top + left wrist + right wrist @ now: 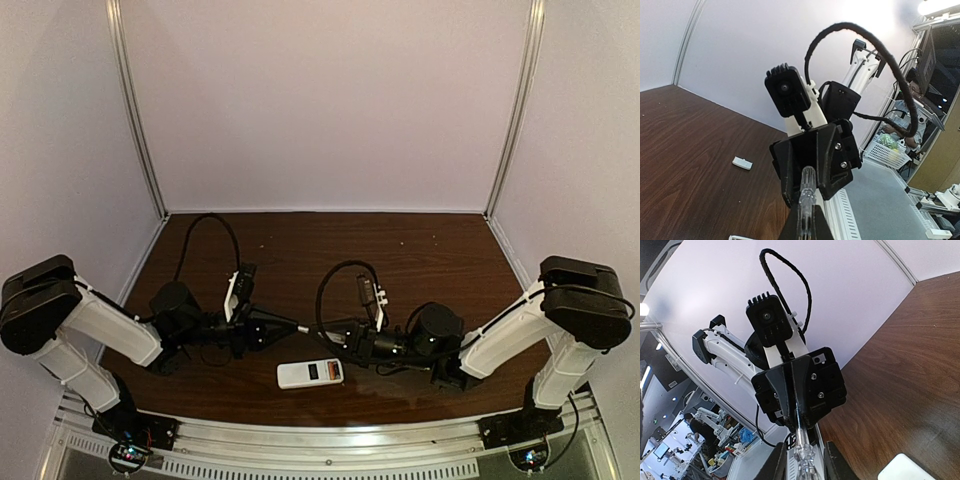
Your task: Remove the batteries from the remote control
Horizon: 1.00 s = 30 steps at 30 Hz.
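Observation:
The white remote control lies back up near the front edge, below both grippers. Its dark recess shows an orange battery. My left gripper is shut on the long thin silvery screwdriver, held level above the table. In the left wrist view my fingers pinch it tightly. My right gripper faces the left one. Its fingers stand either side of the screwdriver's clear handle with small gaps. A corner of the remote shows in the right wrist view.
A small flat white square piece lies on the brown table, seen in the left wrist view. White walls with metal posts close three sides. A metal rail runs along the near edge by the arm bases.

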Each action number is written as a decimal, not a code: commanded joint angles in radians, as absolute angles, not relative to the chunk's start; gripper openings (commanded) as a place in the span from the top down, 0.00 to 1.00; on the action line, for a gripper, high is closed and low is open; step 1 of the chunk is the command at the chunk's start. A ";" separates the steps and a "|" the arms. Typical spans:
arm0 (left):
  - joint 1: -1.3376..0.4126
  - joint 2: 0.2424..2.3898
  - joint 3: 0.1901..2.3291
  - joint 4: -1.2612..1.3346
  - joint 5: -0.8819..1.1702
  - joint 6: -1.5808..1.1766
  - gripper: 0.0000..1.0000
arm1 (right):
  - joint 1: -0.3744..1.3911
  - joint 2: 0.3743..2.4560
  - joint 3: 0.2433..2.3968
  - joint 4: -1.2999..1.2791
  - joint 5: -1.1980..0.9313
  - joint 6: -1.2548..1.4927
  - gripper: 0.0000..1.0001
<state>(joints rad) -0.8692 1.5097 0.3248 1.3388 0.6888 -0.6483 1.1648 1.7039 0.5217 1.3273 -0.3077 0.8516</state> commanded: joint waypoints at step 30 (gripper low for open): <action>-0.862 1.393 0.287 1.530 0.626 -0.450 0.19 | 1.172 1.539 0.499 1.281 -0.250 0.760 1.00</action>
<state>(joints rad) -0.8673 1.4220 0.3023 1.3231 0.6411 -0.5251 1.1675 1.5890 0.5247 1.3247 -0.2802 0.7933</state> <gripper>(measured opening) 0.790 0.131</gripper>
